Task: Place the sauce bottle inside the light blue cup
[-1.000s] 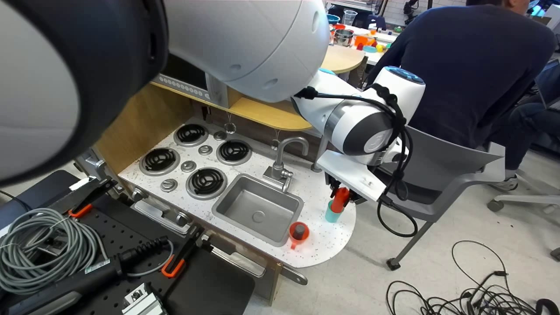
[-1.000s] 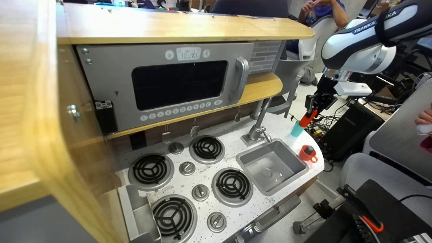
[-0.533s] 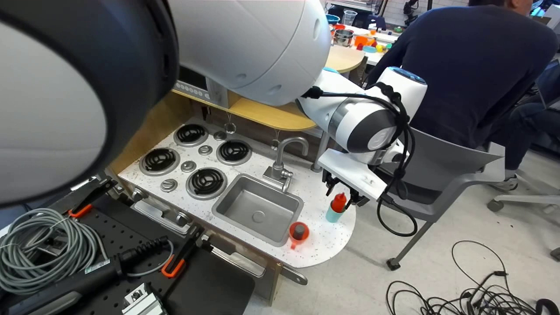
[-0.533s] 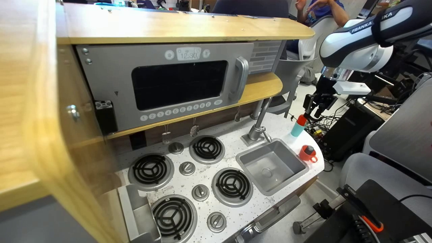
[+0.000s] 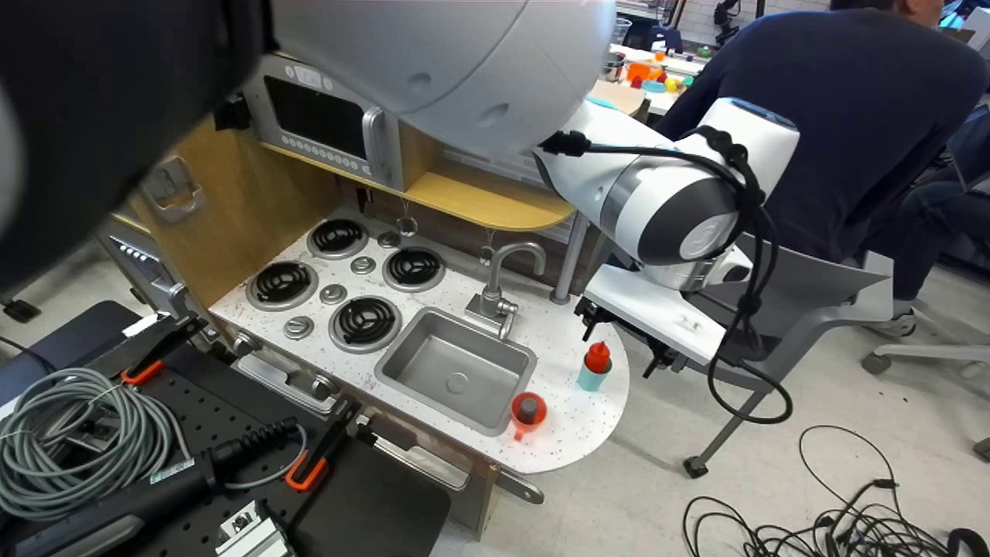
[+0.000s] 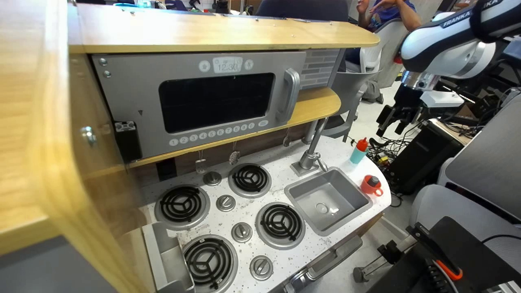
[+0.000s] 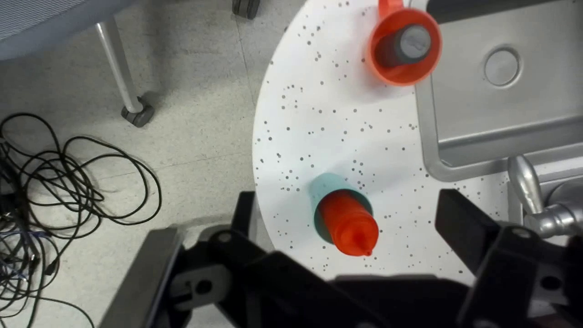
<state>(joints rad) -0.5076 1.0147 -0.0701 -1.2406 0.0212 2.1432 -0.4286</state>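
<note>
The hand (image 7: 350, 214) — black and blocky — is spread wide. Lower down, the smooth red sauce bottle (image 7: 348, 224) sits inside the light blue cup (image 7: 329, 183), pointy tip up. The cup stands near the round edge of the speckled white desk (image 7: 294, 136), with room between it and the metal sink (image 7: 537, 91).

Lab, we'd say: play-kitchen unit (image 5: 456, 288) with sink (image 5: 456, 356), burners (image 5: 365, 321), microwave (image 6: 215, 101); robot arm (image 5: 673, 201); coiled grey cable (image 5: 31, 495) on perforated black board (image 5: 216, 410).
</note>
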